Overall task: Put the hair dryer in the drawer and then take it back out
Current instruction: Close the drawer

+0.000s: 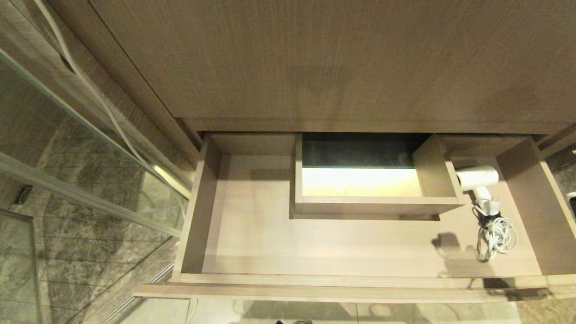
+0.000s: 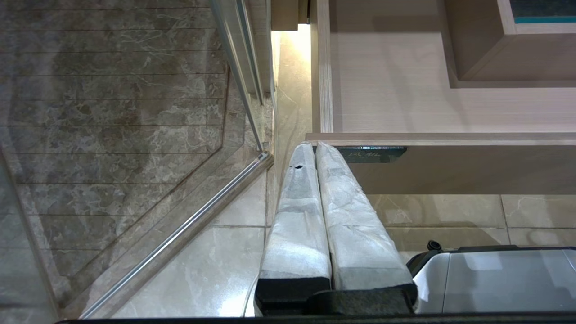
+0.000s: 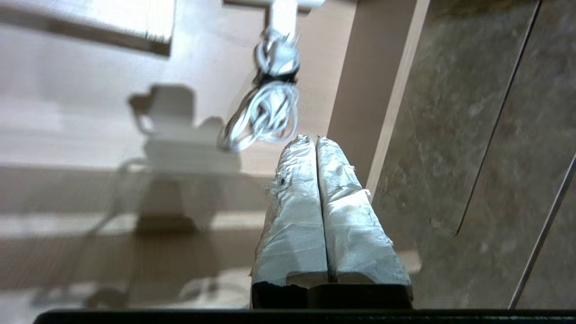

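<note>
- With the hair dryer [image 1: 478,178] lying in the drawer's [image 1: 342,280] back right corner, coiled cord [image 1: 496,236] trailing toward the front edge, step one looks done.
- Right gripper [image 3: 314,140] hangs above the drawer's right side, fingers pressed together, holding nothing.
- Left gripper [image 2: 312,147] sits parked outside the front left corner, also closed.
- Next call: spread those right fingers, drop onto the handle and lift it out.

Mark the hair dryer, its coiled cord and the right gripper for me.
hair dryer [image 1: 478,177], head view, white barrel.
coiled cord [image 1: 496,235], head view, middle of the bundle.
right gripper [image 3: 315,138], right wrist view, between the shut fingers' tips.
</note>
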### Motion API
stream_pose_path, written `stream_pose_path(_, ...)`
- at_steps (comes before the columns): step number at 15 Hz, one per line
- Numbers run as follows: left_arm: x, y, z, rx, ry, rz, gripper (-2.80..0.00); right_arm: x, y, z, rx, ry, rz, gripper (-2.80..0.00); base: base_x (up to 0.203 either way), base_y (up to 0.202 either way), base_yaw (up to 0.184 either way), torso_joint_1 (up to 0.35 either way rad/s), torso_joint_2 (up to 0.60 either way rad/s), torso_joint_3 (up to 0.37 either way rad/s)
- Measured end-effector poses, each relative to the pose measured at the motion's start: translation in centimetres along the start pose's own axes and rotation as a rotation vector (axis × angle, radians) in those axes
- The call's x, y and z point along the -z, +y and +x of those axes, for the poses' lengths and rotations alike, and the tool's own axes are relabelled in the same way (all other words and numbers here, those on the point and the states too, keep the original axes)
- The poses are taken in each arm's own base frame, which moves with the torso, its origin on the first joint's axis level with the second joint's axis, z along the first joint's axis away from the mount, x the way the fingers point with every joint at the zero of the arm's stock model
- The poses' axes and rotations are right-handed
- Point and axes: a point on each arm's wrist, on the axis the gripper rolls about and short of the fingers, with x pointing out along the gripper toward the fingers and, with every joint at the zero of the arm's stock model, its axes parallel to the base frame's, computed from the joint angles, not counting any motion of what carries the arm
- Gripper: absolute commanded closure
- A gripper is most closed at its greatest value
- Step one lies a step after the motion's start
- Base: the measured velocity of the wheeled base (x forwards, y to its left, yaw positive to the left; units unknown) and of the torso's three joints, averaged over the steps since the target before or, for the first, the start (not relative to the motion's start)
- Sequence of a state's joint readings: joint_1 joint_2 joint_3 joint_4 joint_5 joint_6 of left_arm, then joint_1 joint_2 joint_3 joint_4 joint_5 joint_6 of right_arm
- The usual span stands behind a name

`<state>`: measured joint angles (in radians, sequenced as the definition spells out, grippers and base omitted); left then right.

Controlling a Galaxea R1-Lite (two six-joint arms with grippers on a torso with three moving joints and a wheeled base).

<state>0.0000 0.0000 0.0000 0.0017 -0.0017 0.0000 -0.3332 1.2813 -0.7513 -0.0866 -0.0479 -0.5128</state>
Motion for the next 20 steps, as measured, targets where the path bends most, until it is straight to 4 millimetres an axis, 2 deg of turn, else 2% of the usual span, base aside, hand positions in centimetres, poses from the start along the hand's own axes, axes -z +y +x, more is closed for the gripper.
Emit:
stream_pose_path(3, 0.0, 0.0, 0.0, 0.000, 0.000, 0.000, 0.00, 2.3, 1.2, -2.9, 0.003, -0.011, 0.004, 0.00, 0.000, 0.000, 0.000, 0.000, 0.00, 0.000)
stream_pose_path(7, 0.0, 0.0, 0.0, 0.000, 0.000, 0.000, 0.00, 7.6, 4.4, -6.6, -0.032, -0.018, 0.047, 0.00, 0.000, 0.000, 0.000, 0.000, 0.00, 0.000)
stream_pose_path(10, 0.0, 0.0, 0.0, 0.000, 0.000, 0.000, 0.00, 10.8, 6.4, -8.5, -0.075, -0.054, 0.113, 0.00, 0.000, 0.000, 0.000, 0.000, 0.00, 0.000)
stream_pose_path(14, 0.0, 0.0, 0.0, 0.000, 0.000, 0.000, 0.00, 12.4, 7.3, -9.3, -0.102, -0.091, 0.127, 0.00, 0.000, 0.000, 0.000, 0.000, 0.00, 0.000)
stream_pose_path(20, 0.0, 0.0, 0.0, 0.000, 0.000, 0.000, 0.00, 13.0, 7.5, -9.7, -0.100, -0.109, 0.129, 0.00, 0.000, 0.000, 0.000, 0.000, 0.00, 0.000)
